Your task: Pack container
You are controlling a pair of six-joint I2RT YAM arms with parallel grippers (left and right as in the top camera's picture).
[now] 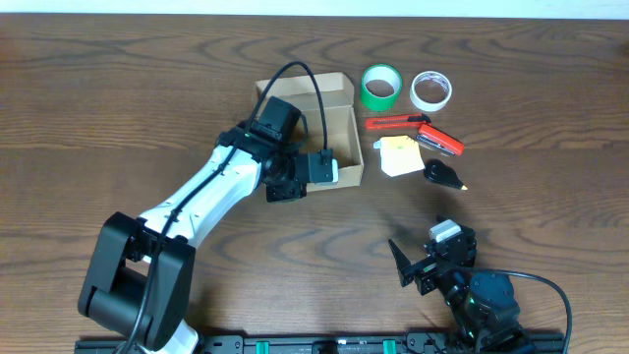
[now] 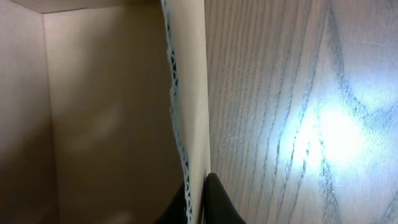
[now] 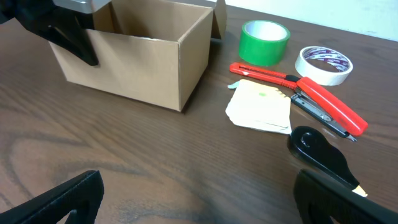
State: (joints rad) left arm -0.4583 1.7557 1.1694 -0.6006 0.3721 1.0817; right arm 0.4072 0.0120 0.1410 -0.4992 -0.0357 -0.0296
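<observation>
The container is an open brown cardboard box at the table's middle back. My left gripper is shut on its near wall at the left corner. In the left wrist view the wall's edge runs up from between the two black fingers, with the box's bare inside to the left. The right wrist view shows the container at top left and the left gripper on its wall. My right gripper hovers low near the front edge, open, with nothing between its fingers.
Right of the box lie a green tape roll, a white tape roll, a red utility knife, a red stapler, a yellow note pad and a black tool. That black tool lies just ahead of my right finger.
</observation>
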